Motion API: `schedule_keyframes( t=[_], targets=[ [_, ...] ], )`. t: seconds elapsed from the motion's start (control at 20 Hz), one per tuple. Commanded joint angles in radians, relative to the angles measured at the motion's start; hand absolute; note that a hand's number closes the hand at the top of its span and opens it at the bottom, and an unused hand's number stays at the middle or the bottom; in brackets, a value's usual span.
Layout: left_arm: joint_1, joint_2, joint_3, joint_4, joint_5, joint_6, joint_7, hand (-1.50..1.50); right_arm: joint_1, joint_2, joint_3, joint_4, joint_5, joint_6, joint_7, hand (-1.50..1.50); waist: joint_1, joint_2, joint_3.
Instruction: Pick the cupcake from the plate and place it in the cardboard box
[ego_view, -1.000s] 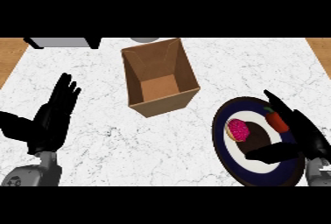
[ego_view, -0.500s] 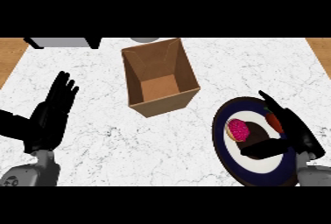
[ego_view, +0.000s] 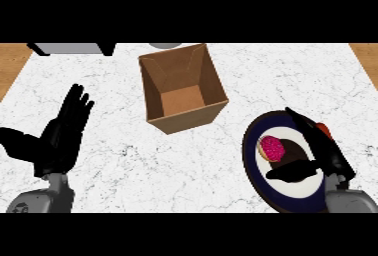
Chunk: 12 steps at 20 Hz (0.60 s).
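Observation:
The cupcake, pink-topped with a light tan base, lies on its side on a plate with a dark rim and a white ring around a dark brown middle, at the counter's right. My right hand is open beside it. Its straight fingers run along the cupcake's right side and its thumb reaches in front of the cupcake's near side. The open cardboard box stands upper middle, with only its brown floor showing inside. At the left, my left hand rests open with its fingers up.
A small red thing peeks out behind my right hand at the plate's far right. A grey appliance and a pale round object sit at the counter's back edge. Wood shows past both sides of the marble top.
My right hand has slid slightly left over the plate, closing in on the cupcake, with the thumb now in front of it. The left hand has shifted only slightly.

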Motion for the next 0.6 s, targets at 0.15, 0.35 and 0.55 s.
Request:
schedule_keyframes(
  t=[0.15,0.35,0.55],
  targets=[
    [0.034,-0.031,-0.007,-0.063,-0.038,0.015,0.039,0.0,0.036,0.002,-0.016,0.031,0.027,0.015,-0.063,-1.5,0.0,0.0,0.0],
    [-0.031,0.03,0.102,0.055,0.055,-0.087,-0.018,0.0,0.023,0.029,-0.014,0.077,0.046,-0.016,-0.073,-1.5,-0.002,0.0,0.0],
    [0.037,-0.049,-0.017,-0.068,-0.069,0.005,0.025,0.0,-0.035,0.044,-0.002,0.146,0.081,-0.023,-0.087,-1.5,0.002,0.0,0.0]
  ],
)
